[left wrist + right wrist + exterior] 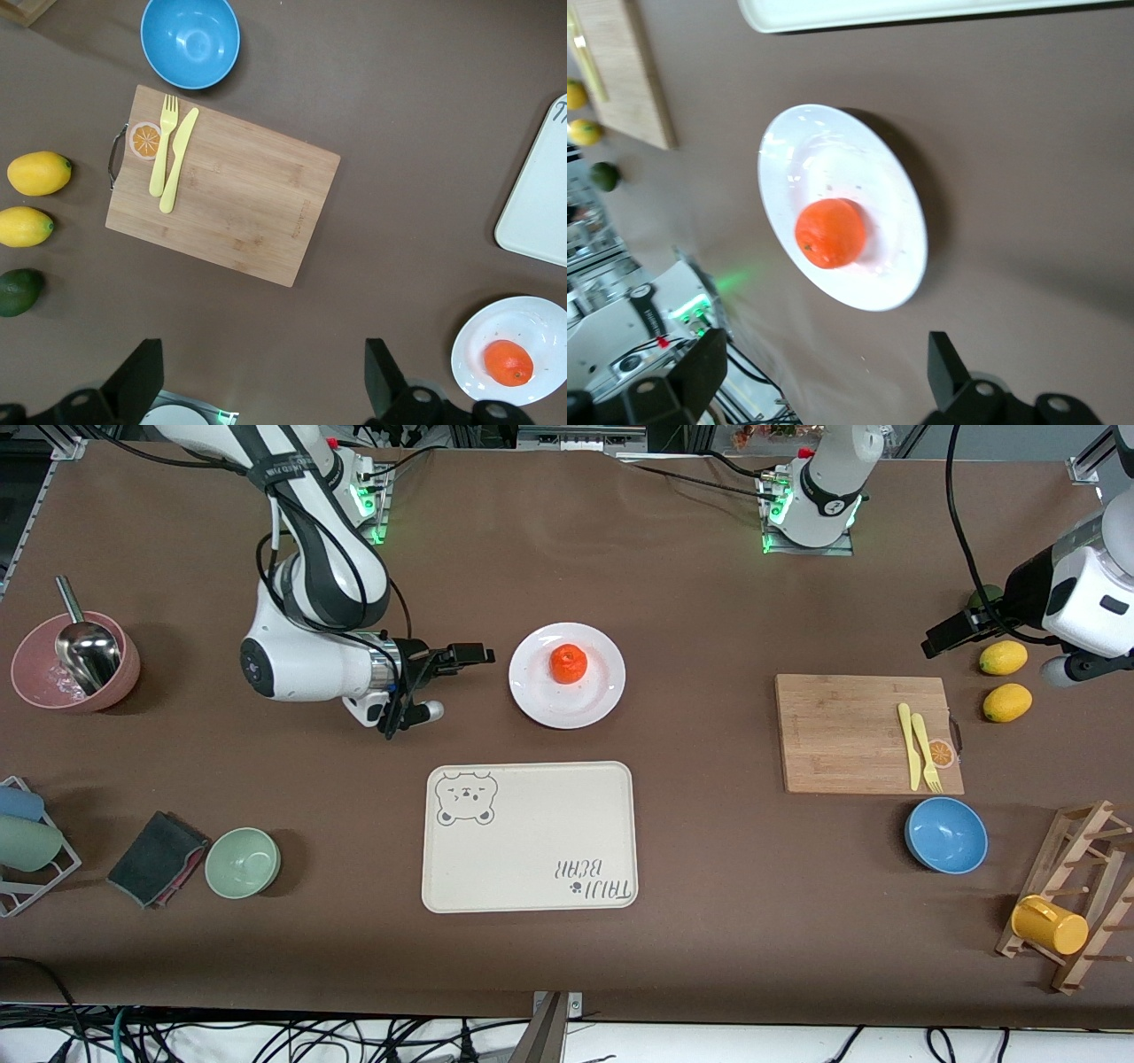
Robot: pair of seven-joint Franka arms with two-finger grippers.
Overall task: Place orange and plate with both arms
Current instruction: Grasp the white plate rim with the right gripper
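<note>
The orange (568, 662) rests in the middle of the white plate (532, 691), which stands on the brown table farther from the front camera than the bear-printed tray. My right gripper (474, 657) is open beside the plate, toward the right arm's end of the table, with nothing between its fingers. In the right wrist view the orange (830, 232) and plate (806, 142) lie ahead of the right gripper (826, 363). My left gripper (939, 638) hangs open and empty over bare table beyond the cutting board. The left wrist view shows the left gripper (263, 372) high above the table, with the orange (508, 363) and plate (532, 319) far off.
A cream tray (532, 841) lies nearer the front camera than the plate. A cutting board (842, 735) with a yellow fork and knife, two lemons (1003, 657), a blue bowl (946, 834) and a cup rack (1076, 886) sit at the left arm's end. A pink bowl (75, 682), green bowl (242, 861) and cloth (158, 857) sit at the right arm's end.
</note>
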